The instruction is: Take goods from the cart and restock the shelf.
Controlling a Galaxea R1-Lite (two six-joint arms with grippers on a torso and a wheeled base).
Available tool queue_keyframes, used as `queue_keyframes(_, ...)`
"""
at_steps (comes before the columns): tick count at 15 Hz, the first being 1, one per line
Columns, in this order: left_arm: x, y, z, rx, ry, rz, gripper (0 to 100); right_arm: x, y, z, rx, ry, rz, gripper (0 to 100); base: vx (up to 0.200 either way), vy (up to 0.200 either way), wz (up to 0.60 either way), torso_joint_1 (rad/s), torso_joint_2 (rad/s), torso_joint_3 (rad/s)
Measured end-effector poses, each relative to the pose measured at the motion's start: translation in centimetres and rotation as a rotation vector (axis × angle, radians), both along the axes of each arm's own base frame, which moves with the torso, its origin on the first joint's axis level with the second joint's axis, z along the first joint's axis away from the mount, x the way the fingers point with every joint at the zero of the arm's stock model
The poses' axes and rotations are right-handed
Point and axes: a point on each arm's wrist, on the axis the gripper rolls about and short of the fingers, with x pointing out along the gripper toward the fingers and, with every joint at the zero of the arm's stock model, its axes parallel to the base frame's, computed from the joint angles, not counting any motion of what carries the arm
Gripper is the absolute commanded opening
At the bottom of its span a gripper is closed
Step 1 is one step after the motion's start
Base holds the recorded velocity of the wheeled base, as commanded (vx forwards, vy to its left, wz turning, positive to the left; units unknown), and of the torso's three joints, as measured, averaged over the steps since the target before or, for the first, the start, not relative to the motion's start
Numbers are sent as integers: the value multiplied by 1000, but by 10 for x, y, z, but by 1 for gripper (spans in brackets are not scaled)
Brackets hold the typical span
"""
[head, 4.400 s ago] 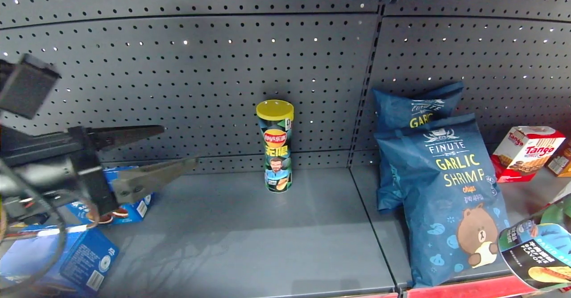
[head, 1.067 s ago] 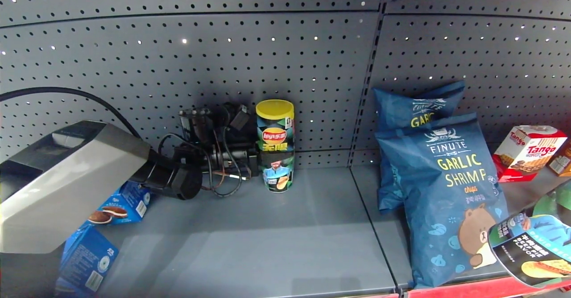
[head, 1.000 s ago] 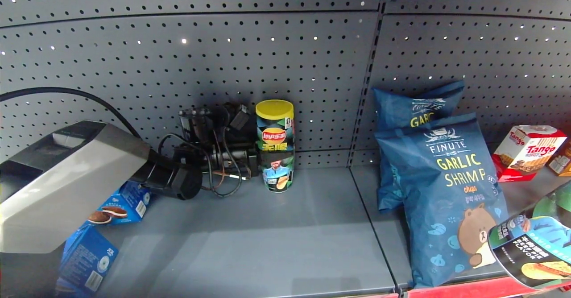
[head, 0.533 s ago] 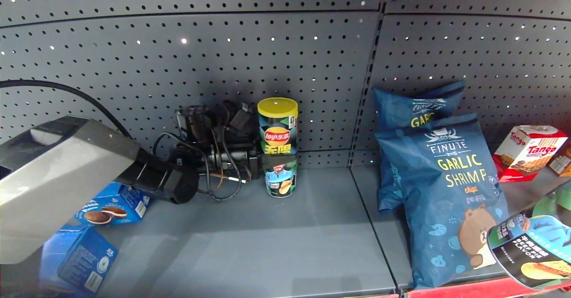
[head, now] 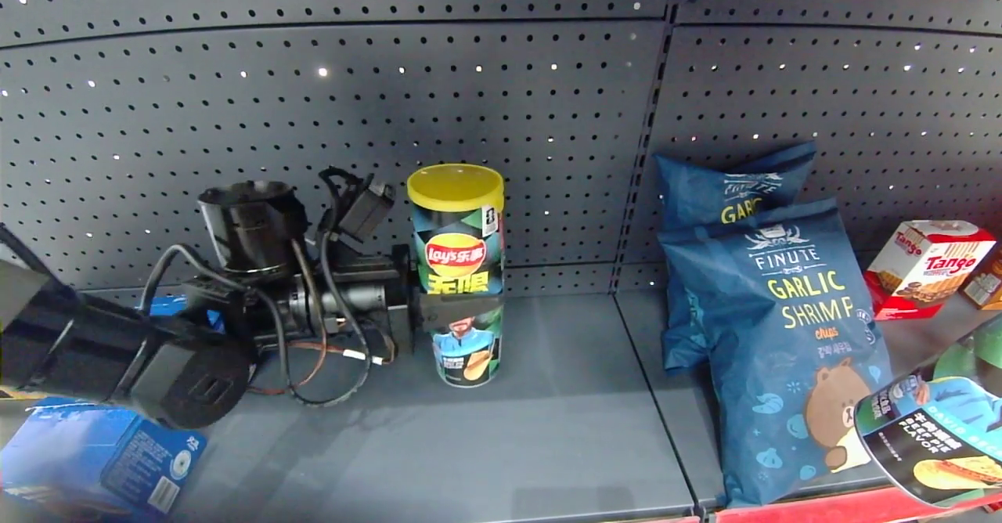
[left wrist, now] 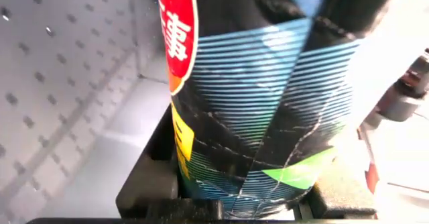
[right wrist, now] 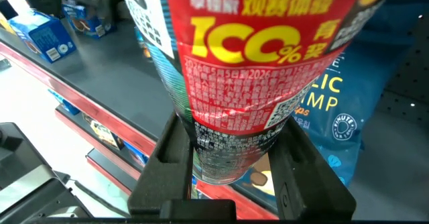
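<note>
Between the fingers of the left pincer [head: 460, 309] a can [head: 458, 268] is standing upright, its long axis running straight up and down and its yellow lid [head: 455, 186] pointing upward. The pincer is pinching the can across its lower half, with one dark finger lying across the front of the label. In the left wrist view the two fingers of the left pincer [left wrist: 234, 200] are pressing on either side of the can [left wrist: 268, 103]. The can is sitting just over the grey shelf [head: 470, 445], out in front of the pegboard [head: 352, 116]; whether its base is touching the shelf I cannot tell. The lid is closing the can, so its contents are staying hidden.

The right pincer [right wrist: 234, 167] is gripping a second can [right wrist: 248, 70] near one end, with the can's length running out past the fingertips. In the head view this second can [head: 931, 437] is leaning at a tilt over the shelf's front edge; which end is uppermost I cannot tell.

Lying between the two pincers, two blue bags [head: 775, 335] are leaning back against the pegboard. Beyond the right pincer, a red box [head: 928, 265] is resting at the back. Behind the left pincer's wrist, a closed blue box [head: 102, 460] is lying flat.
</note>
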Motion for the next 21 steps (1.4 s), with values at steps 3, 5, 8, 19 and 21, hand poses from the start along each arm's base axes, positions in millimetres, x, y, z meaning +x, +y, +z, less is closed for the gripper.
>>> queue_keyframes(3,-37,12,-7,-9,-34,5,0,1,0,0,-2,2,-5,0,0,0,0,0,0,0)
queue_keyframes(5,-56,18,-14,-17,-57,7,0,1,0,0,-2,1,-5,0,0,0,0,0,0,0)
queue_keyframes(8,-74,24,-22,-21,-70,22,0,1,0,1,-2,1,-7,0,0,0,0,0,0,0)
queue_keyframes(19,-85,27,-47,-6,-39,30,0,2,0,0,-4,5,-13,0,0,0,0,0,0,0)
queue_keyframes(21,-81,26,-56,-4,-32,30,0,2,0,0,-3,3,-22,0,0,0,0,0,0,0)
